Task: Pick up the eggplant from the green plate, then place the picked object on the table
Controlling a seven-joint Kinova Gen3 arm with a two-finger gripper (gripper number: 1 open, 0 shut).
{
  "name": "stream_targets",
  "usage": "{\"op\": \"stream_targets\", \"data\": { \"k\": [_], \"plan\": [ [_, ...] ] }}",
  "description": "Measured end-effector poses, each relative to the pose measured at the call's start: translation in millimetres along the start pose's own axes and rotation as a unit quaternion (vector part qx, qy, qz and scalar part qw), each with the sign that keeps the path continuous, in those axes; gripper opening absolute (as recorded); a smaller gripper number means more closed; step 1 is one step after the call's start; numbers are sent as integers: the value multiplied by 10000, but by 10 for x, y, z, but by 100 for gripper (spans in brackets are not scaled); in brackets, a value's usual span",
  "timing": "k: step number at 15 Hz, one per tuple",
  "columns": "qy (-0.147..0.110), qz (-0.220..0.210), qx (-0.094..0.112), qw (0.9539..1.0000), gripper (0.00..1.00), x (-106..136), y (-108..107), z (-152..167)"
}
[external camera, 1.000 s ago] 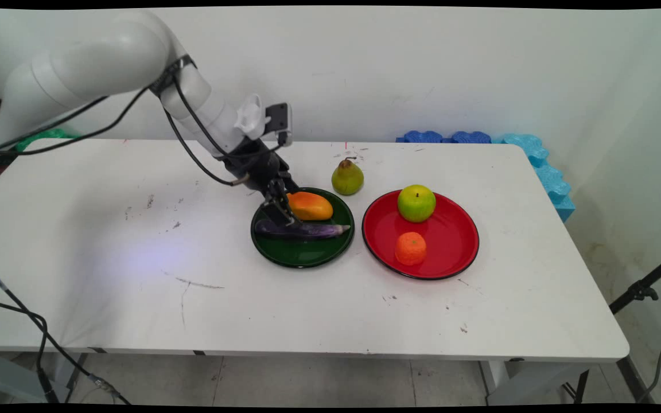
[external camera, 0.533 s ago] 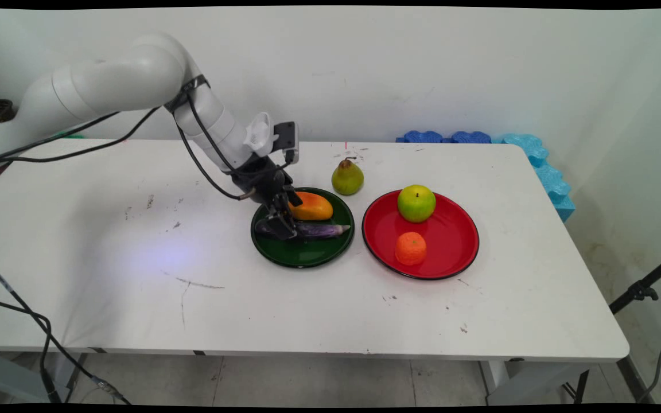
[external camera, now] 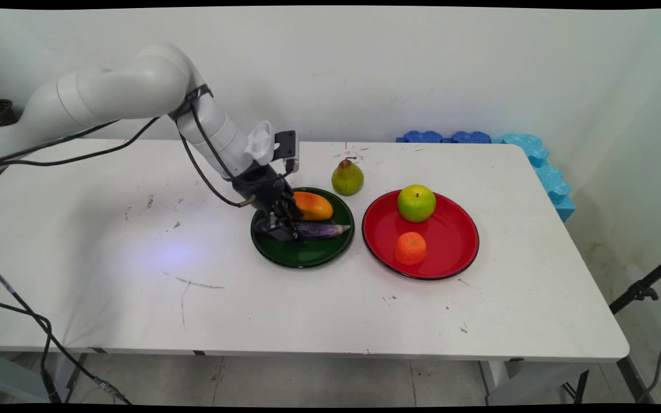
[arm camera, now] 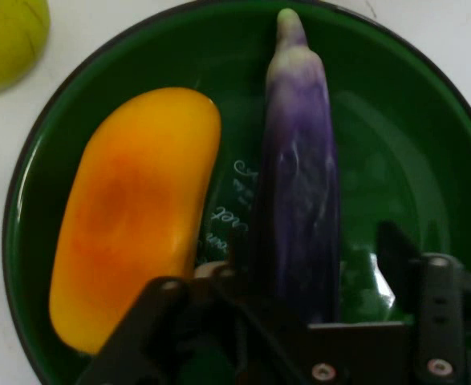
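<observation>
A purple eggplant [external camera: 322,230] [arm camera: 299,184] lies on a dark green plate [external camera: 307,259] [arm camera: 404,120] beside an orange-yellow mango [external camera: 313,206] [arm camera: 131,216]. My gripper [external camera: 284,232] [arm camera: 315,265] is down at the eggplant's thick left end. It is open, with one finger on each side of the eggplant. In the hand view a gap shows between the eggplant and the right finger [arm camera: 395,253]. The left finger stands between mango and eggplant. The gripper hides the eggplant's thick end.
A green pear [external camera: 347,178] [arm camera: 6,36] stands on the table just behind the green plate. To the right, a red plate [external camera: 451,244] holds a green apple [external camera: 416,203] and an orange [external camera: 411,248]. Blue foam pieces [external camera: 479,137] lie at the far right edge.
The arm has lowered and the gripper has come down from above the plate's left side onto the eggplant's thick end. The fruits and plates have not moved.
</observation>
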Motion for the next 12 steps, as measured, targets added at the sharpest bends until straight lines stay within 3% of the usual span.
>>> {"op": "stream_targets", "data": {
  "k": [7,12],
  "plan": [
    [-64,170,12,9998,0,-65,41,-26],
    [41,321,87,9994,0,-5,108,-215]
  ]
}}
